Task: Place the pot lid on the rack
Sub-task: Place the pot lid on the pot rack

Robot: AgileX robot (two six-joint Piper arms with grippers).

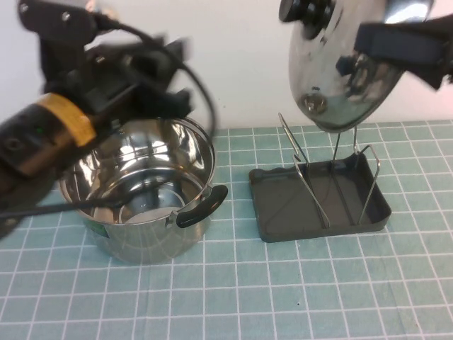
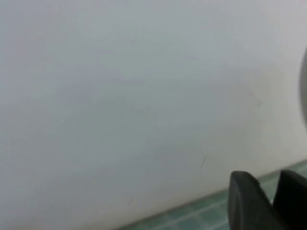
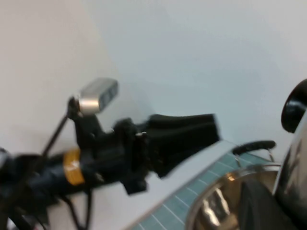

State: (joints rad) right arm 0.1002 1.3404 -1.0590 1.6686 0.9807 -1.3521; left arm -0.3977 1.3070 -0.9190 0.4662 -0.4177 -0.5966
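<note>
The pot lid [image 1: 340,71] is shiny steel with a black knob [image 1: 304,10]. It hangs on edge, high above the rack [image 1: 279,205], with its lowest rim just over the wire loops [image 1: 306,173]. My right gripper [image 1: 396,44] is shut on the lid's rim at the upper right. In the right wrist view one of its dark fingers [image 3: 259,206] lies against the lid [image 3: 296,163], with the knob [image 3: 293,109] above. My left gripper [image 1: 170,71] is raised above the pot's far side, empty. Its fingers [image 2: 247,201] stand close together and point towards the wall.
An open steel pot [image 1: 141,191] with black handles [image 1: 202,205] stands left of the rack on the green grid mat [image 1: 233,297]. It also shows in the right wrist view [image 3: 225,201]. A white wall rises behind.
</note>
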